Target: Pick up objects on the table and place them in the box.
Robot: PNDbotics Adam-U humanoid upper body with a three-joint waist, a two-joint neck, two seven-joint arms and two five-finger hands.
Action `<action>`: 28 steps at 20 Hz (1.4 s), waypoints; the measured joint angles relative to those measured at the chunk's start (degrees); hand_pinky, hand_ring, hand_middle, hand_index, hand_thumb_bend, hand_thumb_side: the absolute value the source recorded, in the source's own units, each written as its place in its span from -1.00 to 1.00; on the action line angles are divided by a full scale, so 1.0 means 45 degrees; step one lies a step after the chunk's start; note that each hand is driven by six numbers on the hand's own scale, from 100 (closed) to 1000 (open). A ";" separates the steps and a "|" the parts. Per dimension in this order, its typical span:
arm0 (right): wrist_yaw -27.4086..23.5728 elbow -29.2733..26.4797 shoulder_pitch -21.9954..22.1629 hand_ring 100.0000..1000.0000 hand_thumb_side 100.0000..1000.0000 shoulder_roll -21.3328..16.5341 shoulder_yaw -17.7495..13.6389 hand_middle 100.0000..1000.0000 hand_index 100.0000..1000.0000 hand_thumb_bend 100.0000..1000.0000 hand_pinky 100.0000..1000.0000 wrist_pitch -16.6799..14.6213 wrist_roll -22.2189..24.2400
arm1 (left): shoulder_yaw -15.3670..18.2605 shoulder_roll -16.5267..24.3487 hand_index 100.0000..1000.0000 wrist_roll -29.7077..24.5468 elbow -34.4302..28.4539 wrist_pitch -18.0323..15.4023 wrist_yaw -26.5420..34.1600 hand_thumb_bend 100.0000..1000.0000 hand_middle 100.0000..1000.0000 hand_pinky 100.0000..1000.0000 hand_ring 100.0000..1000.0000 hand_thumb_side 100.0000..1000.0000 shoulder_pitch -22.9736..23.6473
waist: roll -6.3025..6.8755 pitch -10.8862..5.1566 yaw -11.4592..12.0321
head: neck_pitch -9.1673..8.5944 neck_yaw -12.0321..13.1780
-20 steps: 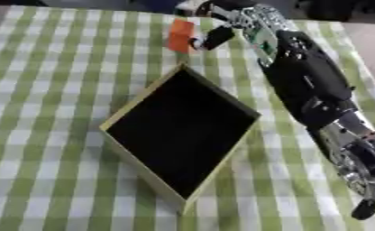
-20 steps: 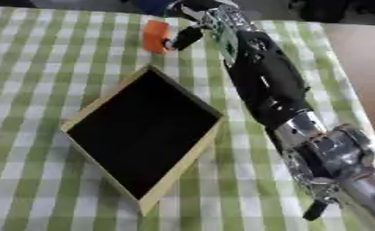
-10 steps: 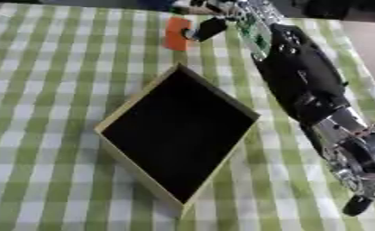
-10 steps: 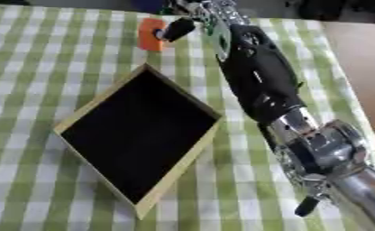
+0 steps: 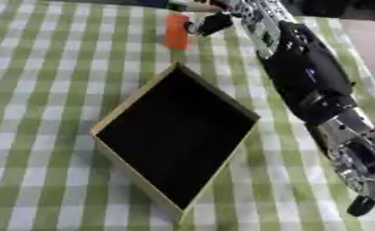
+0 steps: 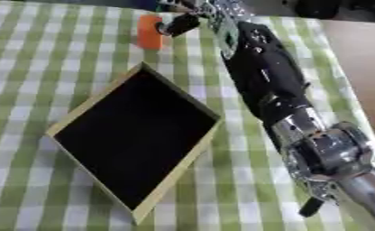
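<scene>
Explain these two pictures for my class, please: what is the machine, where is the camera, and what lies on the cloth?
Both pictures come from the two eyes of one camera in the robot's head, looking down at the same moment. The long black and silver limb is the robot's right arm, reaching to the far edge of a table with a green checked cloth. Its right hand is at an orange block; whether it grips it is unclear. An open box with a dark inside sits in the middle, with nothing visible inside it. The left hand is out of sight.

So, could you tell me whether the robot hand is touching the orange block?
Cannot tell. In the right eye view a dark fingertip of the right robot hand sits at the orange block's edge, with neither contact nor gap plain.
</scene>
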 measured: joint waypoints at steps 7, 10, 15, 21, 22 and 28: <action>-0.0533 -0.0010 -0.0010 0.75 0.13 -0.0018 0.0077 0.70 0.82 -0.58 0.70 0.0007 0.0250 | 0.0005 0.0000 0.43 -0.0005 0.0000 0.0048 -0.0027 -0.21 0.50 0.52 0.38 0.17 0.0056 | -0.0006 0.0080 -0.0090 | -0.0081 -0.0059; -0.0910 -0.0028 -0.0069 0.74 0.16 -0.0018 0.0286 0.69 0.81 -0.62 0.68 -0.0212 0.0645 | 0.0005 0.0000 0.43 -0.0027 0.0000 0.0109 -0.0075 -0.20 0.50 0.52 0.38 0.17 0.0160 | -0.0011 0.0016 -0.0278 | 0.0067 0.0037; -0.1620 -0.0404 -0.0407 0.73 0.17 -0.0023 0.0377 0.69 0.81 -0.67 0.68 -0.0204 0.1109 | 0.0005 0.0006 0.43 -0.0091 0.0000 0.0172 -0.0142 -0.19 0.50 0.52 0.38 0.17 0.0176 | -0.0066 -0.0193 -0.0333 | 0.0258 0.0067; -0.2341 -0.0688 -0.0458 0.74 0.22 -0.0035 0.0407 0.70 0.82 -0.63 0.68 -0.0241 0.1566 | 0.0007 0.0010 0.43 -0.0129 0.0000 0.0195 -0.0167 -0.19 0.50 0.52 0.39 0.16 0.0168 | -0.0097 -0.0285 -0.0331 | 0.0294 -0.0117; -0.2454 -0.0704 -0.0448 0.74 0.22 -0.0036 0.0447 0.70 0.82 -0.62 0.68 -0.0293 0.1683 | 0.0007 0.0010 0.43 -0.0134 0.0000 0.0194 -0.0167 -0.19 0.50 0.52 0.38 0.16 0.0155 | -0.0107 -0.0285 -0.0320 | 0.0294 -0.0149; -0.2743 -0.0709 -0.0415 0.76 0.14 -0.0035 0.0627 0.71 0.82 -0.61 0.69 -0.0570 0.2254 | 0.0007 0.0010 0.43 -0.0192 0.0000 0.0184 -0.0168 -0.19 0.50 0.52 0.38 0.17 0.0118 | -0.0159 -0.0279 -0.0202 | 0.0232 -0.0244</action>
